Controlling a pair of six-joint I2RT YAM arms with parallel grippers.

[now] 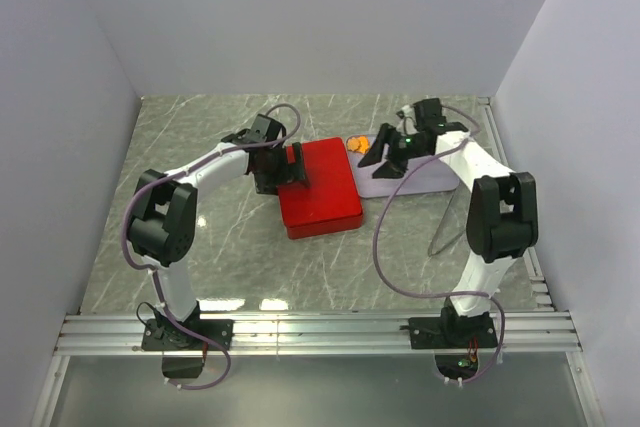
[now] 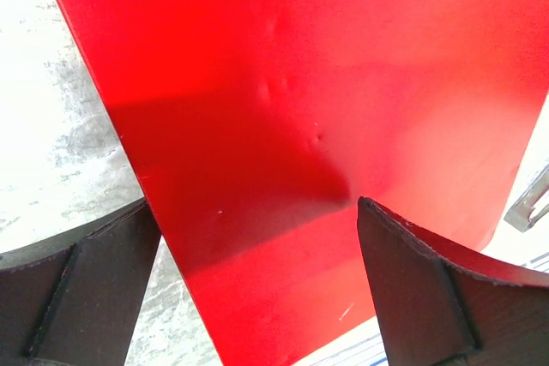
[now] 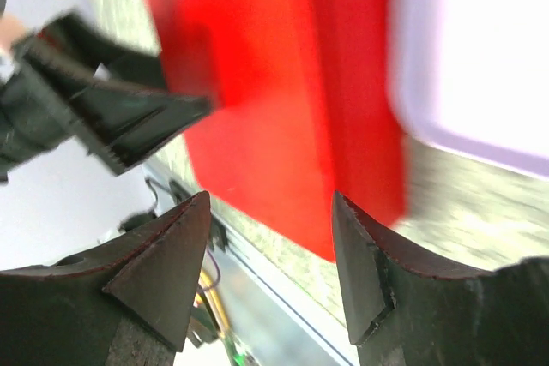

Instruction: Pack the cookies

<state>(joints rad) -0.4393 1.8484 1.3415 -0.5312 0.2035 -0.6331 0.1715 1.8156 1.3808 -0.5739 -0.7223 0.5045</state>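
Note:
A few orange cookies [image 1: 356,145] lie at the left end of a lavender tray [image 1: 425,179], just right of the red square lid's back corner; no other cookies show. My left gripper [image 1: 286,169] is open at the lid's left edge. In the left wrist view the lid [image 2: 326,109] fills the frame, with one finger [image 2: 86,289] over the table and the other [image 2: 437,289] over the lid. My right gripper [image 1: 374,158] is open and empty above the tray's left end, close to the orange cookies. Its wrist view shows the lid [image 3: 283,83] and the tray [image 3: 480,49], blurred.
The grey marble table [image 1: 220,247] is walled by white panels on three sides. An aluminium rail [image 1: 320,332] carrying both arm bases runs along the near edge. The left gripper [image 3: 103,117] shows in the right wrist view beyond the lid.

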